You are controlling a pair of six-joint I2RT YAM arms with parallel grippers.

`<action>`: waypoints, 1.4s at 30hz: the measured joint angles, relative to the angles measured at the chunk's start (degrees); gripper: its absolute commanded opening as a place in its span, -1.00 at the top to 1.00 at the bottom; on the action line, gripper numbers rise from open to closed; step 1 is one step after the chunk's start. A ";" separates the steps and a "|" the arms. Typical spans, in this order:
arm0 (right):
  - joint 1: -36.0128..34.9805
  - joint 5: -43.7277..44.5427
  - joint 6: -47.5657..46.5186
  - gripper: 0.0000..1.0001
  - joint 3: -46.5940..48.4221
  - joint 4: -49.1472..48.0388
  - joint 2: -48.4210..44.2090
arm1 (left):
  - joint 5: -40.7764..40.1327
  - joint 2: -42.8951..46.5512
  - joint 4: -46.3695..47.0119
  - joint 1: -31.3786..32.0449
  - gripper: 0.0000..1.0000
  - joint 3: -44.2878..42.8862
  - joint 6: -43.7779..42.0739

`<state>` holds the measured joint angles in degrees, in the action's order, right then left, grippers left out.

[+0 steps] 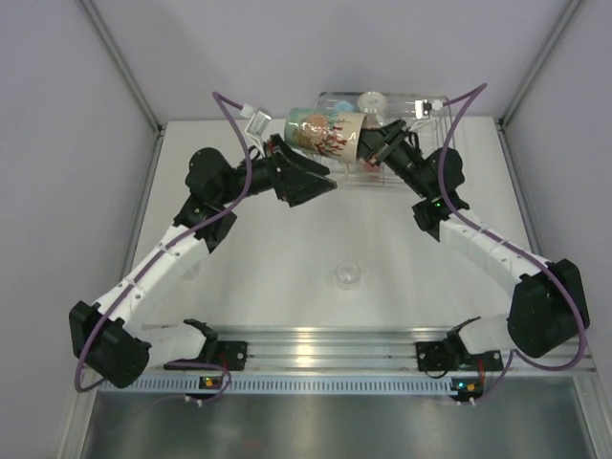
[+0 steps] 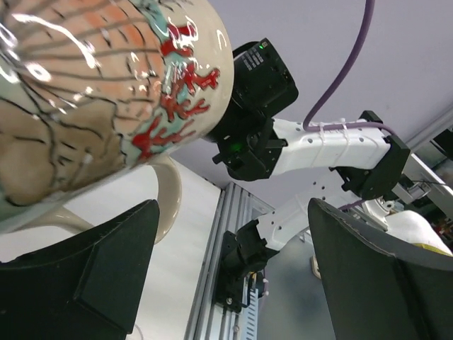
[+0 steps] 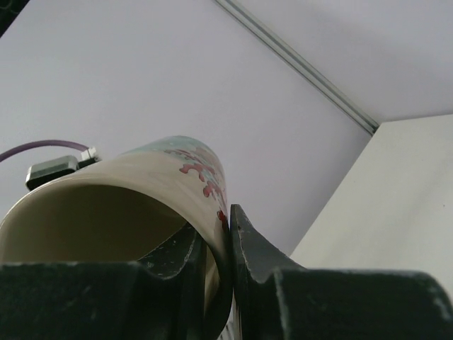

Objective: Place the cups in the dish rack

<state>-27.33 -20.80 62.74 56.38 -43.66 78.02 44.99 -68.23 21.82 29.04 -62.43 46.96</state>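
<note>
You've got white shells and black joints on your left arm (image 1: pixel 167 256) and right arm (image 1: pixel 483 247), a purple cable (image 2: pixel 343 67) looping along each.

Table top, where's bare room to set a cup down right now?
Bare table lies between the dish rack and the small clear glass, and either side of that glass out to each forearm. The far edge is crowded: left tool, right tool and floral mug bunch at the rack.
</note>
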 measured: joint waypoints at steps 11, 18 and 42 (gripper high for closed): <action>-0.04 0.13 0.09 1.00 0.00 -2.03 1.55 | -0.39 0.74 1.70 1.88 -0.86 3.08 -2.19; 0.02 0.04 -5.64 1.00 0.00 7.19 -4.90 | -2.54 3.76 -2.73 1.92 -0.91 3.08 -4.74; -2.23 -1.53 -4.83 1.00 -0.07 4.13 -8.66 | -0.55 -0.66 6.75 2.27 -0.75 3.82 1.68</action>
<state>-29.56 -22.33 57.91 56.31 -39.53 69.36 44.45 -68.88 28.58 31.31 -58.61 48.64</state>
